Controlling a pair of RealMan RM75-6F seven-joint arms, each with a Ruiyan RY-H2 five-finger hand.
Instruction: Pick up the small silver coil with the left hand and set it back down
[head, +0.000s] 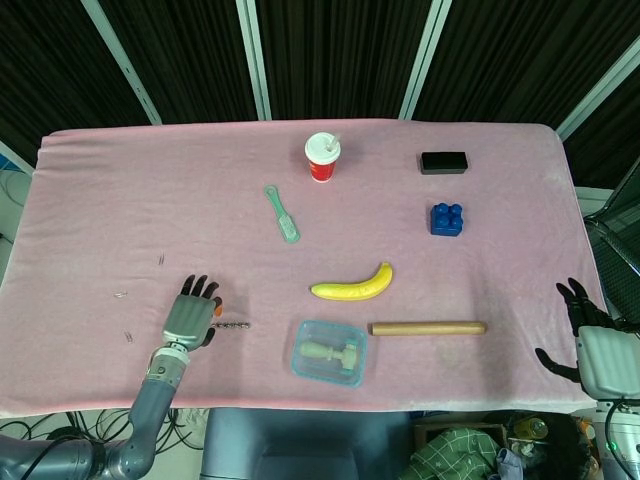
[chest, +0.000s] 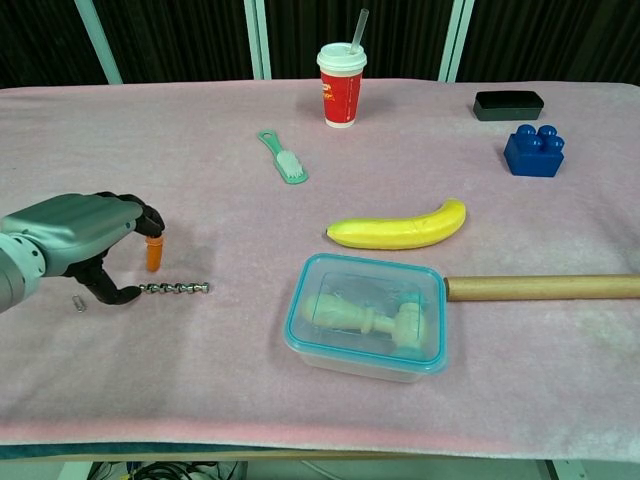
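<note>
The small silver coil (chest: 176, 289) lies flat on the pink cloth, left of the plastic box; in the head view the coil (head: 233, 325) is a thin short line. My left hand (chest: 85, 243) hovers at the coil's left end, fingers curled downward and apart, a small orange tube at the index fingertip just above it and the thumb tip at or near the coil's end. The hand carries the tube. In the head view the left hand (head: 190, 317) sits immediately left of the coil. My right hand (head: 592, 345) rests open at the table's far right edge, empty.
A clear teal-rimmed box (chest: 366, 316) holding a beige object sits right of the coil. A wooden rod (chest: 542, 287), banana (chest: 400, 228), teal brush (chest: 283, 156), red cup (chest: 341, 71), blue brick (chest: 533, 151) and black case (chest: 509, 104) lie further off. Tiny metal bits (chest: 78, 302) lie by the left hand.
</note>
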